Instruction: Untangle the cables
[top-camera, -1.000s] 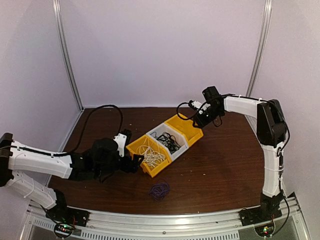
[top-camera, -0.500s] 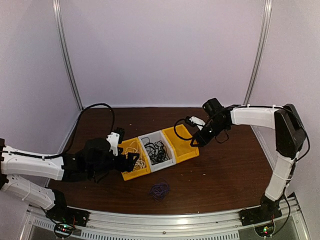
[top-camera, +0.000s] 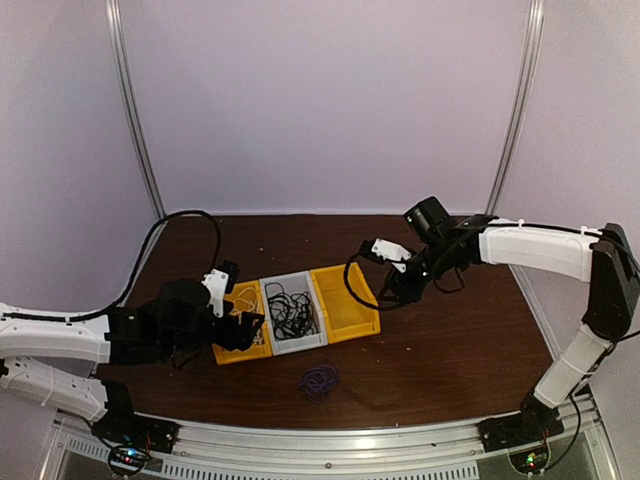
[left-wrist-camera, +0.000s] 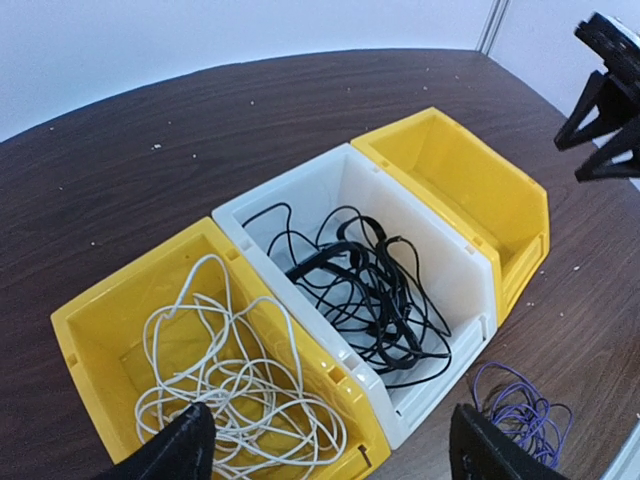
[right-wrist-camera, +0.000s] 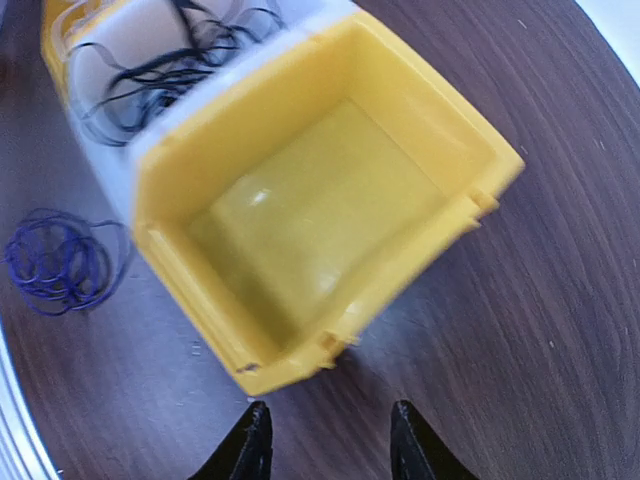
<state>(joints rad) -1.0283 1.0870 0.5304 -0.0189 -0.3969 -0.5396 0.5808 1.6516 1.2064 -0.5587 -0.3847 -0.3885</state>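
Three bins stand in a row. The left yellow bin (top-camera: 232, 352) (left-wrist-camera: 95, 310) holds the white cable (top-camera: 247, 303) (left-wrist-camera: 230, 385). The white bin (top-camera: 281, 343) (left-wrist-camera: 300, 185) holds tangled black cables (top-camera: 293, 310) (left-wrist-camera: 375, 295). The right yellow bin (top-camera: 345, 303) (right-wrist-camera: 320, 220) is empty. A purple cable (top-camera: 320, 380) (left-wrist-camera: 515, 410) (right-wrist-camera: 60, 260) lies coiled on the table in front of the bins. My left gripper (top-camera: 250, 328) (left-wrist-camera: 330, 455) is open wide over the near ends of the left yellow and white bins. My right gripper (top-camera: 392, 292) (right-wrist-camera: 330, 445) is open just off the empty bin's outer corner, holding nothing.
The dark wooden table (top-camera: 440, 340) has a metal rail along its front edge (top-camera: 330, 440). A thick black arm cable (top-camera: 185, 225) loops over the back left. White walls close in behind and at both sides.
The row of bins has slid left and swung round to lie more square to the front. My left arm drew back left; my right arm reached in after the bins, its jaws narrowing a little.
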